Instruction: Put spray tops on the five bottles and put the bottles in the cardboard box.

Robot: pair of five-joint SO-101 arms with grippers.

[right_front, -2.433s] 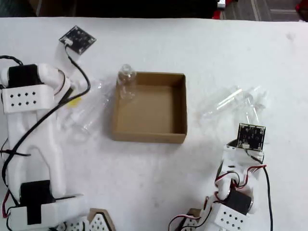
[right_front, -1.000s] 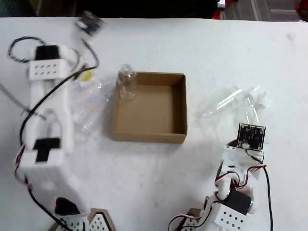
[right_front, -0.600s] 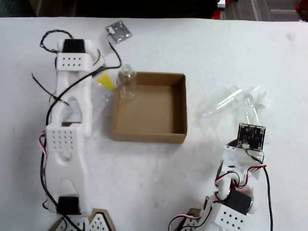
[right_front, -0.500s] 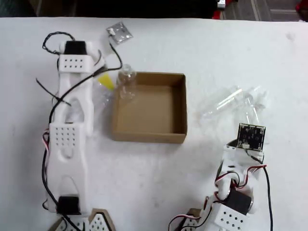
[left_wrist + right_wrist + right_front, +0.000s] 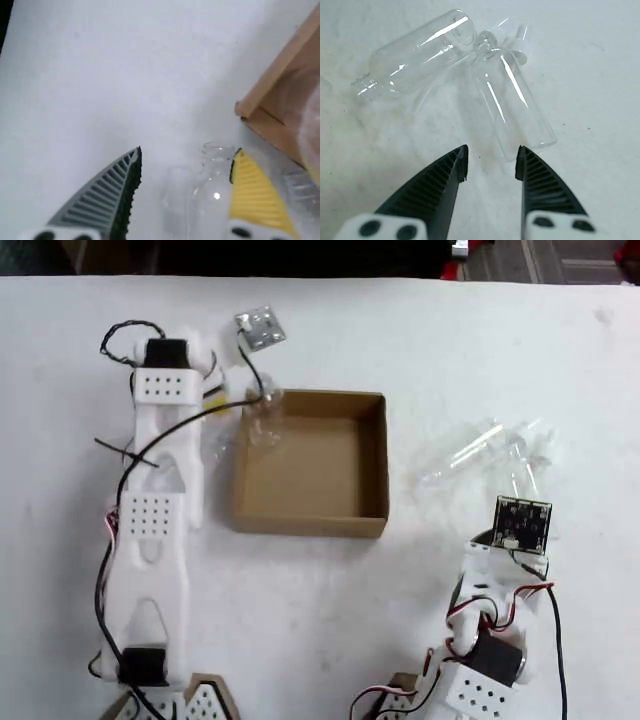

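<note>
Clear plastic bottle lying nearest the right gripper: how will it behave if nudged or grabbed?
The clear round plastic bottle lies on its side on the white table, so a sideways nudge would likely roll it. It looks empty and thin-walled, so it is probably light and easily knocked away. Its glossy surface may slip between the right gripper's open fingers.

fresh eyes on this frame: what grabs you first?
The open cardboard box at the centre, with one clear bottle at its far left corner. The white left arm stretches alongside it, the left gripper open around a second bottle just outside that corner. Right of the box, loose bottles lie together on the table before the open right gripper.
</note>
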